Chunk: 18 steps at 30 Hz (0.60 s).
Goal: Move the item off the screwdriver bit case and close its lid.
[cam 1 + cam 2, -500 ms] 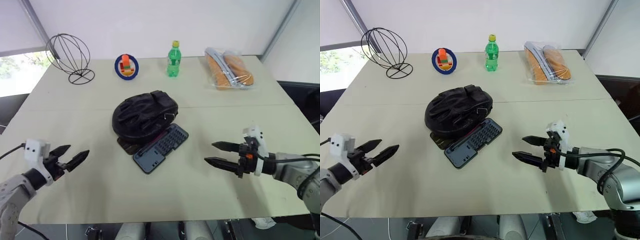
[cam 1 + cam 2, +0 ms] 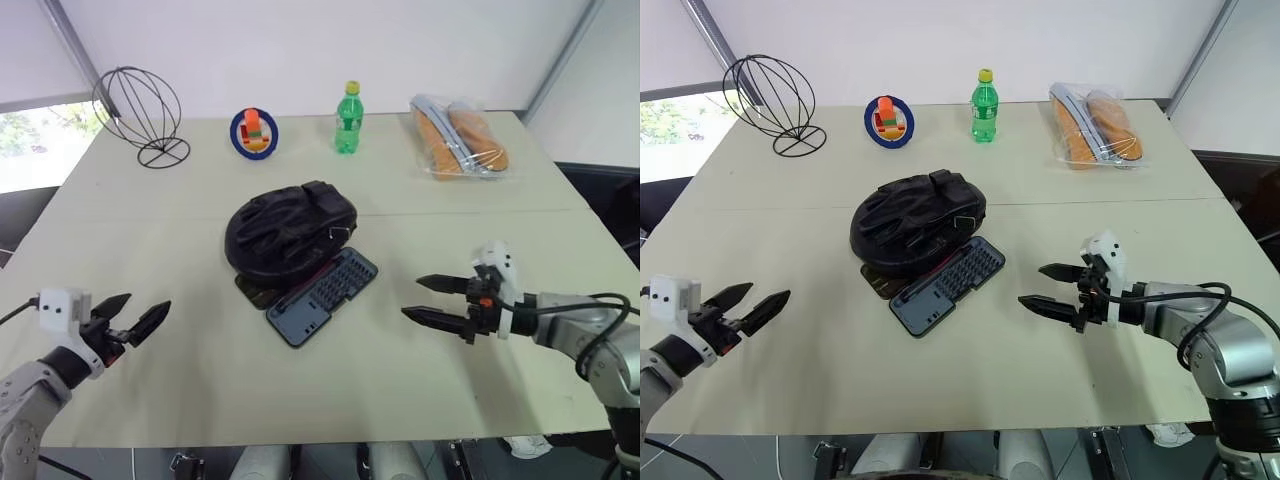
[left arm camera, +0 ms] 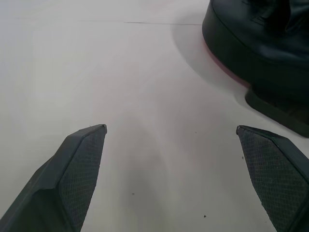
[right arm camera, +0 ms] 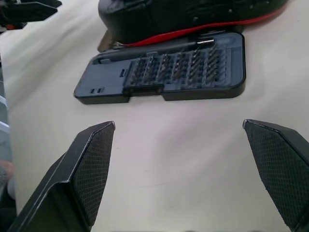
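I have the large black dome-shaped item (image 2: 287,232) with its ribbed, lumpy surface sitting near the middle of the pale beige table (image 2: 400,380). Its reddish rim shows underneath in the right wrist view. It rests on the far half of the open screwdriver bit case (image 2: 322,296), covering most of the translucent smoky-brown lid (image 2: 252,290), of which I see just a corner poking out at the item's near left edge. The case's flat dark grey tray lies exposed on the near right side of the item, touching its rim, with rows of small bits and a blue-grey panel at its near end.

My left gripper (image 2: 140,318) hovers over the table's near left part, well apart from the item, its two black fingers spread wide with nothing between them. In the left wrist view I see the item's edge ahead and off to one side.

My right gripper (image 2: 428,299) hovers to the right of the case, pointing toward it, fingers also spread wide and empty. The right wrist view looks across bare table at the tray of bits.

Along the far edge I see a black wire globe stand (image 2: 141,111), a blue-rimmed round dish with orange pieces (image 2: 254,132), a green plastic bottle with a yellow cap (image 2: 348,120), and a clear bag of bread rolls (image 2: 458,137).
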Tool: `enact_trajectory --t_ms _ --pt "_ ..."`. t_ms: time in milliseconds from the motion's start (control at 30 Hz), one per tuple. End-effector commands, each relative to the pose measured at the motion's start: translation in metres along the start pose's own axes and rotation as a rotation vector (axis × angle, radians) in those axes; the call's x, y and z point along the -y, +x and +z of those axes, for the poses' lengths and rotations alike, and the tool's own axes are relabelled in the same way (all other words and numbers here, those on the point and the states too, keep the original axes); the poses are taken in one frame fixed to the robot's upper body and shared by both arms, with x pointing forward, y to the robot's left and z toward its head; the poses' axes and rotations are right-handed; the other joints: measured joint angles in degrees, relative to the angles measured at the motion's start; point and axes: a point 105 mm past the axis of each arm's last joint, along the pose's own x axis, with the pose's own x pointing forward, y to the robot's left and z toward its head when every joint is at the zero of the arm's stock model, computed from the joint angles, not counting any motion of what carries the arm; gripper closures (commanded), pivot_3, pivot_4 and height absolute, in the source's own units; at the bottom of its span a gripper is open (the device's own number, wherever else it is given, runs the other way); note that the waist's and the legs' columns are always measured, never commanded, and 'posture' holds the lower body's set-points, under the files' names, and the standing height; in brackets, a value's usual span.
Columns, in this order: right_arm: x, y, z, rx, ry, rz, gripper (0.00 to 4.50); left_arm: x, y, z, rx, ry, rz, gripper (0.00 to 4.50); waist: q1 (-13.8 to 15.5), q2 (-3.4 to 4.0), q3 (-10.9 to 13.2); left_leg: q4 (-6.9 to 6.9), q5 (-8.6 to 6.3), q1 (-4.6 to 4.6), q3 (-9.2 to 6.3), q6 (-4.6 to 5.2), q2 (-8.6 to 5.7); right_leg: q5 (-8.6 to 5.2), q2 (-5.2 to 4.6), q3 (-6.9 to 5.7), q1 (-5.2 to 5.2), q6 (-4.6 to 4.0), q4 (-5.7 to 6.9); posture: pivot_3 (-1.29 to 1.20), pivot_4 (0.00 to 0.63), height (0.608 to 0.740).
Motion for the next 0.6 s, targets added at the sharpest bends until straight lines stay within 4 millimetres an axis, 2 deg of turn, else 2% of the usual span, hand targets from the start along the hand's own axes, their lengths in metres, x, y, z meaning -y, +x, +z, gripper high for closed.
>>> enact_trajectory --t_ms 33,333,400,500,600 --pt "0.000 -0.001 0.009 0.019 -0.041 0.004 0.08 0.001 -0.004 0.016 0.058 0.044 0.004 0.00 0.0 0.00 0.0 0.00 0.00 0.00 0.00 0.00 0.00 0.00 0.00 0.00 0.00 0.00 0.00 0.00 0.150 0.740" --pt "-0.005 0.003 0.016 0.039 -0.070 -0.002 0.08 0.002 0.006 0.024 0.068 0.052 -0.035 0.00 0.0 0.00 0.0 0.00 0.00 0.00 0.00 0.00 0.00 0.00 0.01 -0.01 0.00 0.00 -0.01 0.00 0.150 0.740" --pt "-0.009 0.005 0.022 0.052 -0.084 0.012 0.08 0.010 0.012 0.029 0.080 0.036 -0.091 0.00 0.0 0.00 0.0 0.00 0.00 0.00 0.00 0.00 0.00 0.01 0.01 -0.01 0.00 0.01 -0.01 0.00 0.150 0.740" --pt "-0.025 0.010 0.039 0.089 -0.112 0.077 0.08 0.034 0.029 0.040 0.082 0.077 -0.233 0.00 0.0 0.00 0.0 0.00 0.00 0.00 -0.01 0.00 0.00 0.01 0.02 -0.01 0.00 0.01 0.00 0.00 0.150 0.740" --pt "-0.040 0.019 0.056 0.125 -0.159 0.124 0.08 0.056 0.059 0.055 0.103 0.129 -0.365 0.00 0.2 -0.01 0.0 0.02 0.00 0.01 -0.02 0.00 -0.01 0.04 0.04 -0.03 0.02 -0.01 0.01 0.00 0.150 0.740"
